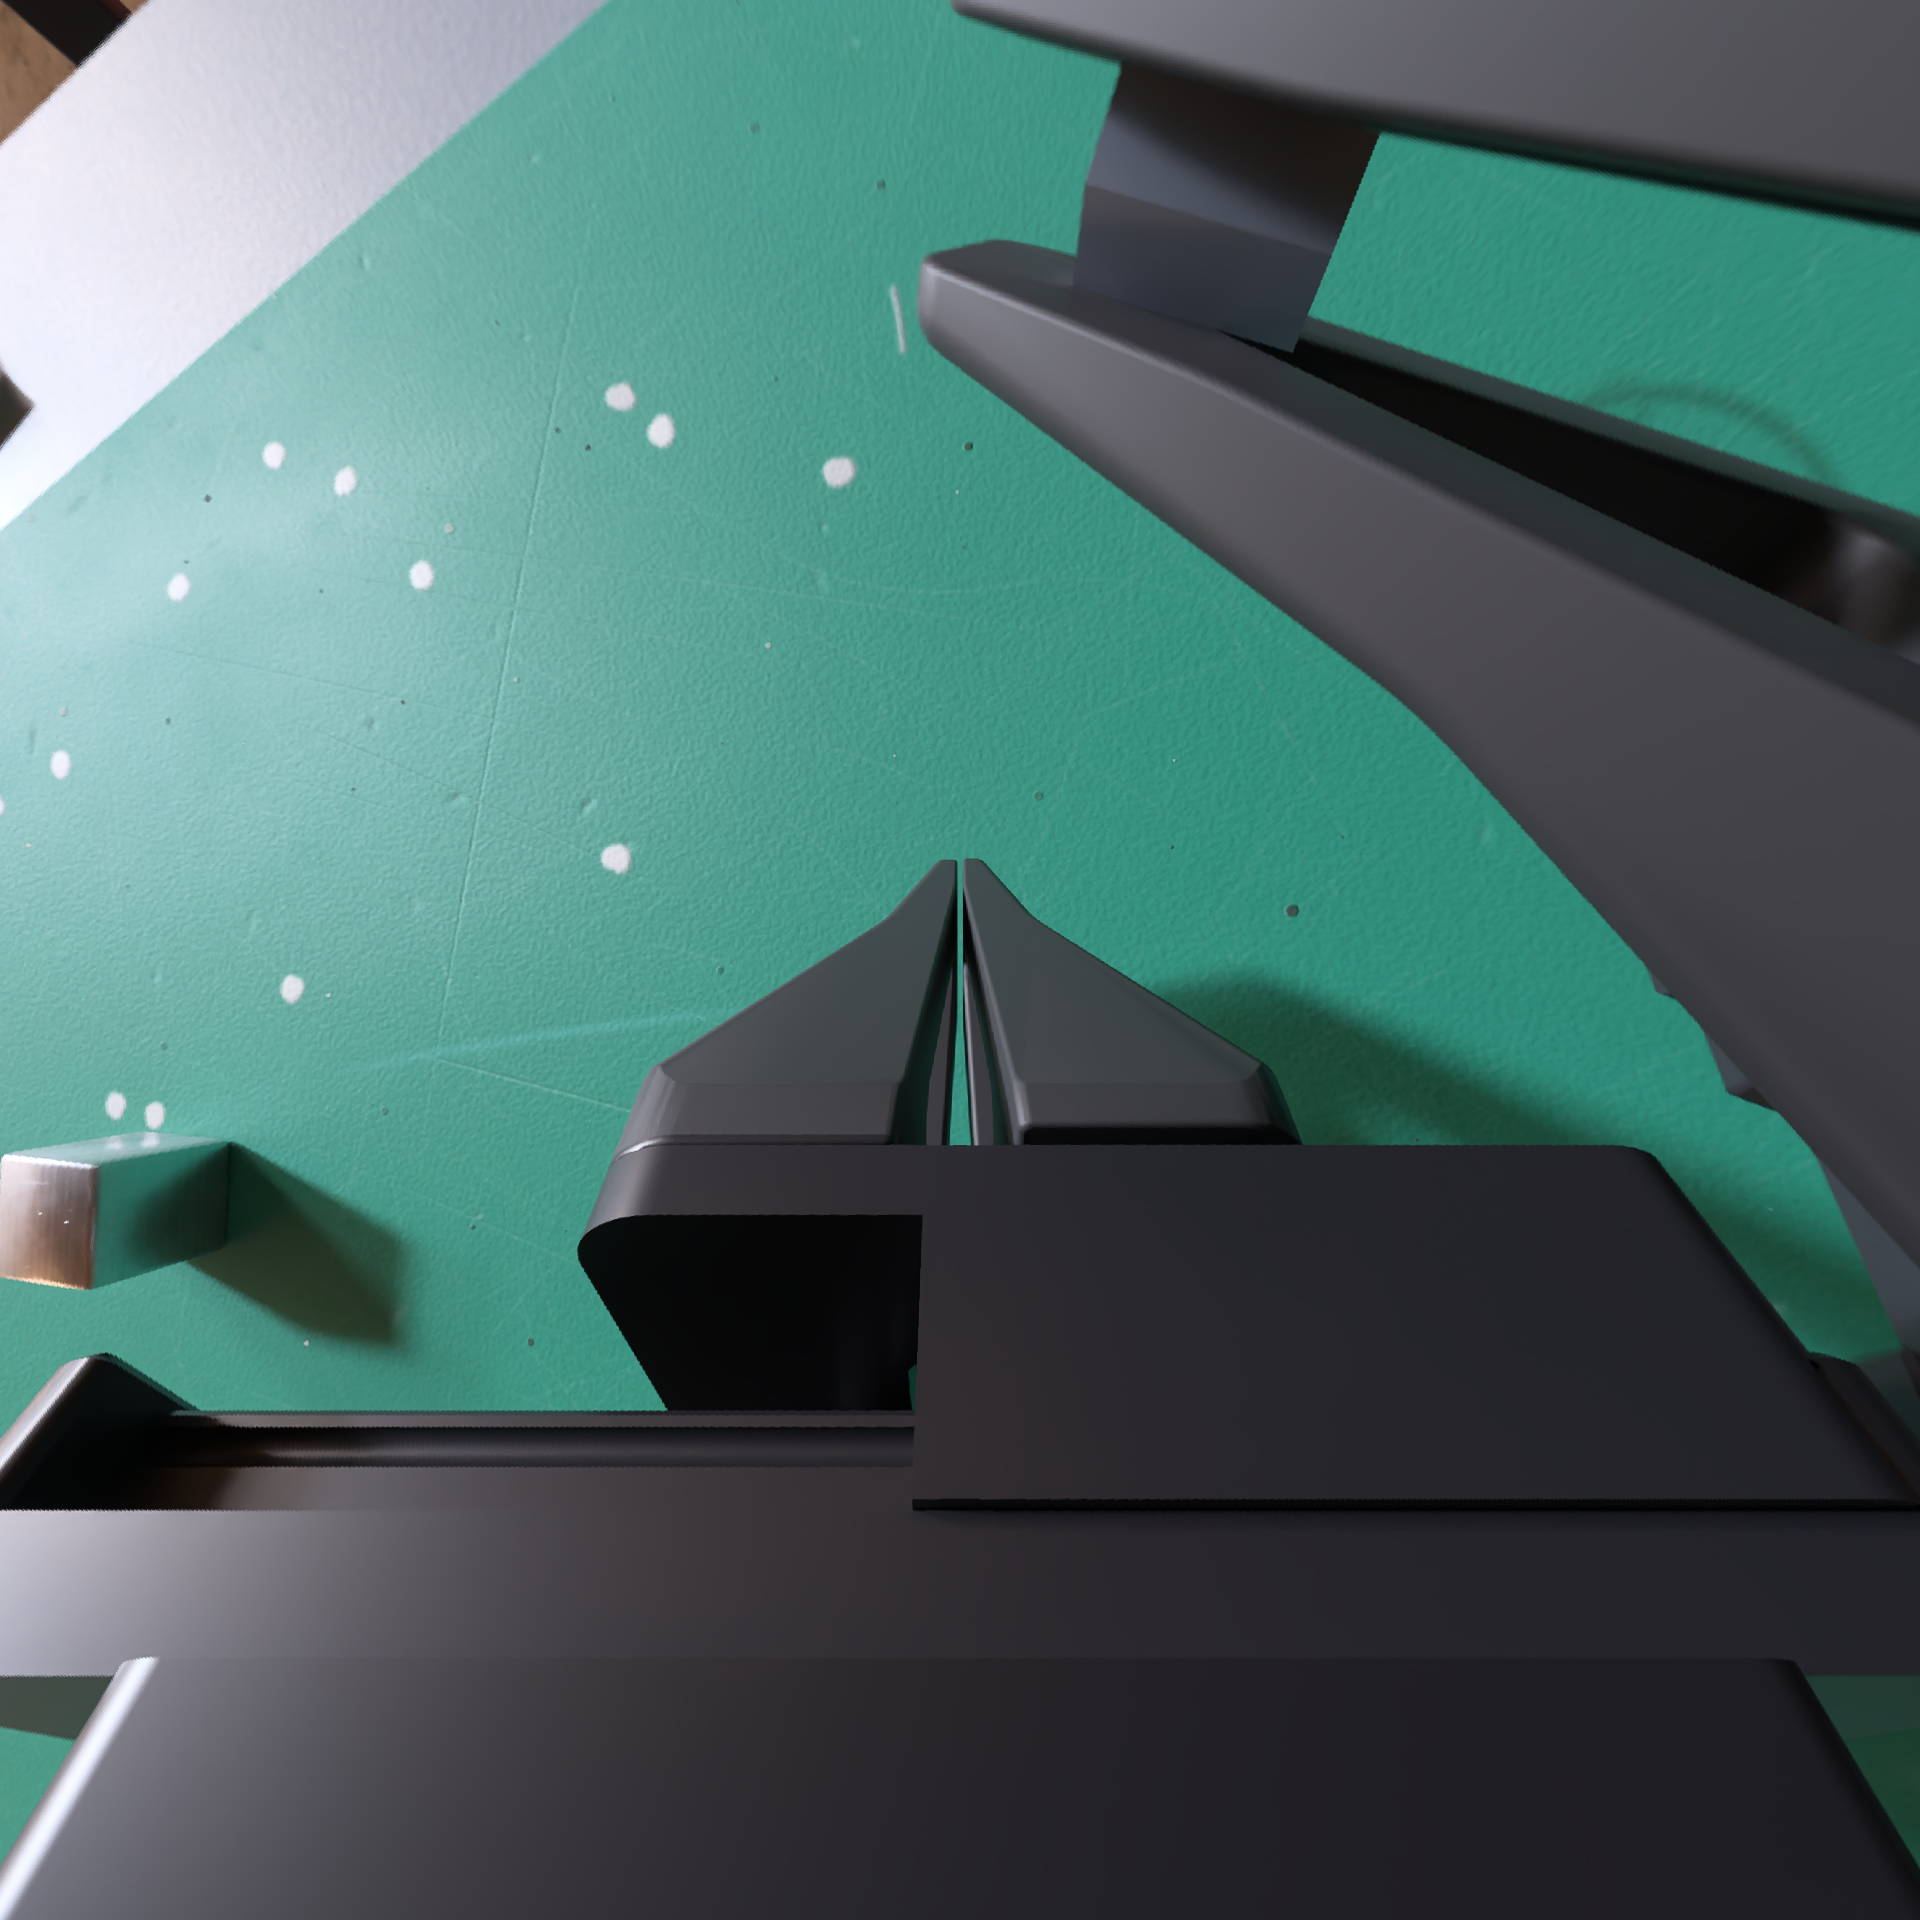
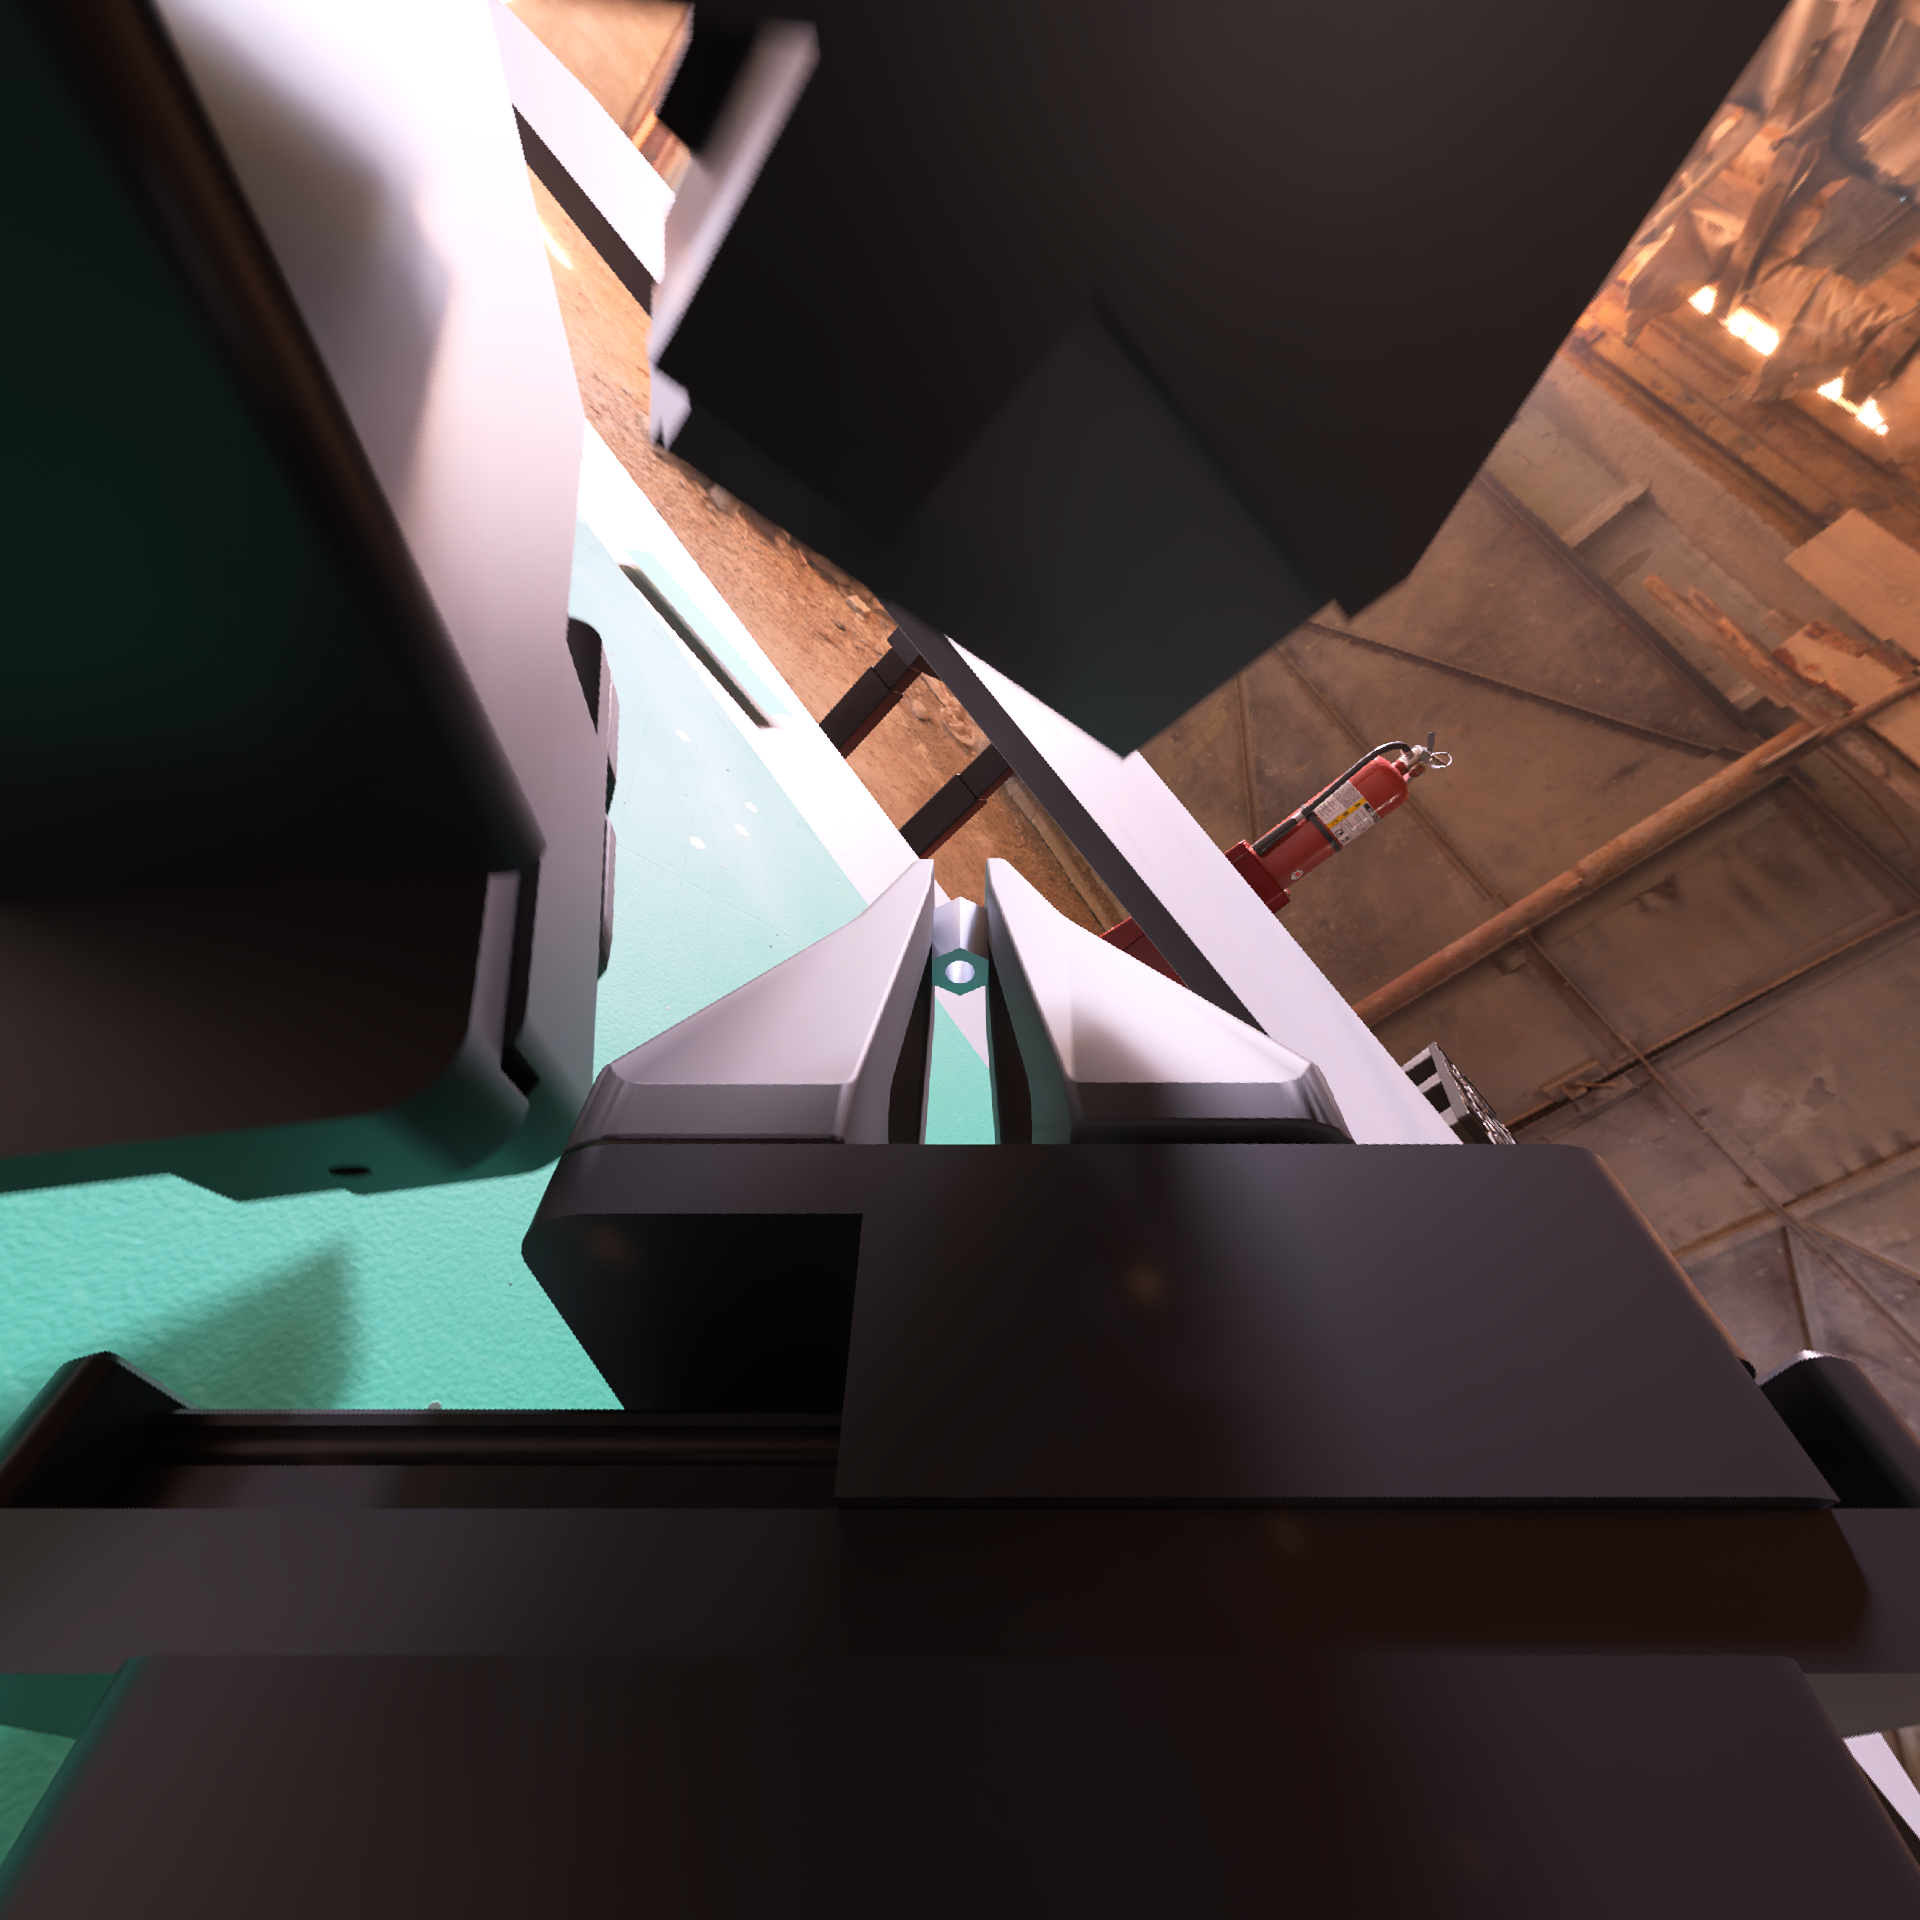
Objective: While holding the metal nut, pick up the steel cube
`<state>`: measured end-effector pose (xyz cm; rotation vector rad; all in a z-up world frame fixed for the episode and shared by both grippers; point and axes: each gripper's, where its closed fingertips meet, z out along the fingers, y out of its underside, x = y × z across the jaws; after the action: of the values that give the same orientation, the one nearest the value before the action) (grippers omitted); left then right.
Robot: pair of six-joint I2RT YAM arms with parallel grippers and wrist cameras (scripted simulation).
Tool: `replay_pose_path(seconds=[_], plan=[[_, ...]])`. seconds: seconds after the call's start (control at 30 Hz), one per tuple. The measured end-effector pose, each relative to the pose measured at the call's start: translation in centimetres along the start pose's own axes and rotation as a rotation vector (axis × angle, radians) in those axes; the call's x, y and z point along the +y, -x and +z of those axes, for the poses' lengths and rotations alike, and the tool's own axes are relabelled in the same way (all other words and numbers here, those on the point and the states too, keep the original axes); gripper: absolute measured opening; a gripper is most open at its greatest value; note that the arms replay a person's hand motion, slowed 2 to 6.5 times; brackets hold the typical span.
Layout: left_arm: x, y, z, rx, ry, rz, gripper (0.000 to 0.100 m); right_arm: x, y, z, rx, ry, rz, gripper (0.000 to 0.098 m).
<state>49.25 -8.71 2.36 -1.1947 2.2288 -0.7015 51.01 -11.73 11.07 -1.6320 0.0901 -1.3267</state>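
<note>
Counting, we see one metal nut (image 2: pixel 959 971) pinched between our right gripper (image 2: pixel 959 883) fingers, and one steel cube (image 1: pixel 114 1210) resting on the green mat (image 1: pixel 675 675) left of our left gripper (image 1: pixel 960 868), whose fingers are pressed together, empty. One red fire extinguisher (image 2: pixel 1340 805) hangs on the workshop wall.

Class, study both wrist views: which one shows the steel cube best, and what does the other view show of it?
The left wrist view. The steel cube sits on the green mat at the left edge, partly cropped, with its shadow beside it. The right wrist view shows nothing of it, only the right claw shut on the metal nut.
</note>
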Motion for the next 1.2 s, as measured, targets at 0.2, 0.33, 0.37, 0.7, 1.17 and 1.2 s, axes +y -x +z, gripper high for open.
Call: replay_pose_path(seconds=[0.2, 0.33, 0.37, 0.7, 1.17, 1.2], plan=[[-1.1, 1.0, -2.3, 0.006, -0.101, -0.045, 0.001, 0.0, 0.0, 0.0, 0.0, 0.0, 0.0, 0.008], [-1.8, 2.4, -4.1, 0.004, -0.156, -0.076, 0.001, 0.0, 0.0, 0.0, 0.0, 0.0, 0.0, 0.008], [-1.9, 2.8, -4.6, 0.002, -0.169, -0.083, 0.001, 0.0, 0.0, 0.0, 0.0, 0.0, 0.0, 0.008], [-0.2, 8.2, -8.5, -0.092, -0.226, -0.108, 0.003, 0.0, 0.0, 0.0, 0.001, 0.0, 0.0, 0.008], [6.4, 12.6, -8.2, -0.077, -0.071, -0.139, 0.026, 0.1, -0.1, 0.0, 0.008, 0.006, -0.01, 0.008], [6.7, 12.7, -8.1, -0.076, -0.064, -0.139, 0.026, 0.1, -0.2, 0.0, 0.009, 0.007, -0.013, 0.008]])
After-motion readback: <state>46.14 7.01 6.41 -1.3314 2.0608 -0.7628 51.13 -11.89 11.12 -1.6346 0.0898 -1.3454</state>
